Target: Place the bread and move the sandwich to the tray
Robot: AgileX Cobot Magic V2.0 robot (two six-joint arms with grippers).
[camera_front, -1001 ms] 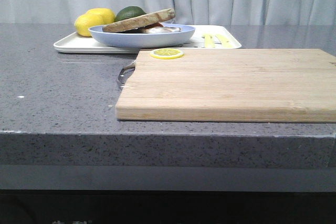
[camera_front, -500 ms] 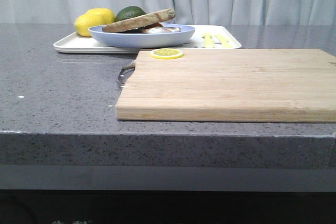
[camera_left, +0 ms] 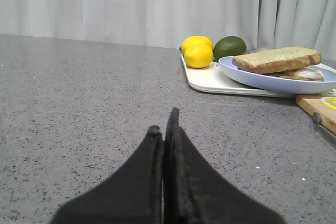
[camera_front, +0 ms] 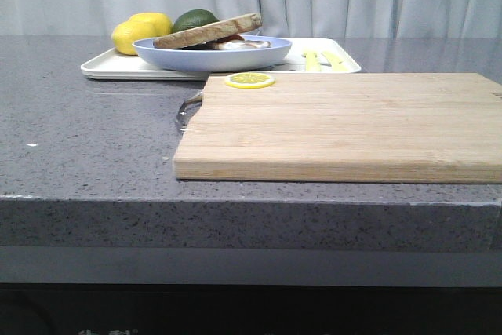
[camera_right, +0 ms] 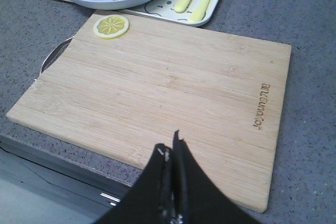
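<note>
Front view: sandwich point(camera_front: 210, 32) sits on the pale-blue plate point(camera_front: 212, 56), top bread slice point(camera_front: 209, 29) tilted, one edge raised, fried egg white just visible under it. Plate rests on the white tray point(camera_front: 118, 69) at the far side of the grey speckled counter point(camera_front: 86, 139). Two lemons point(camera_front: 141, 31) and an avocado point(camera_front: 194, 18) on the tray behind the plate. Yellow plastic fork point(camera_front: 311, 59) and knife point(camera_front: 333, 59) on the tray's right part, beside the plate. Wooden cutting board point(camera_front: 345, 123) lies in front of the tray, metal handle point(camera_front: 187, 110) on its left end, lemon slice point(camera_front: 249, 80) on the far-left corner. No arms visible in this view.

Left wrist view: left gripper point(camera_left: 165, 124) pinched together, nothing between the fingers, over bare counter, well apart from the tray. Plate rim overhangs the tray's near edge a bit.

Right wrist view: right gripper point(camera_right: 171, 142) also closed tight and empty, above the near edge of the cutting board. Board has a brand mark burned in near one end; text legible. Bear print on the tray point(camera_right: 157, 6) partly visible next to the plate.
</note>
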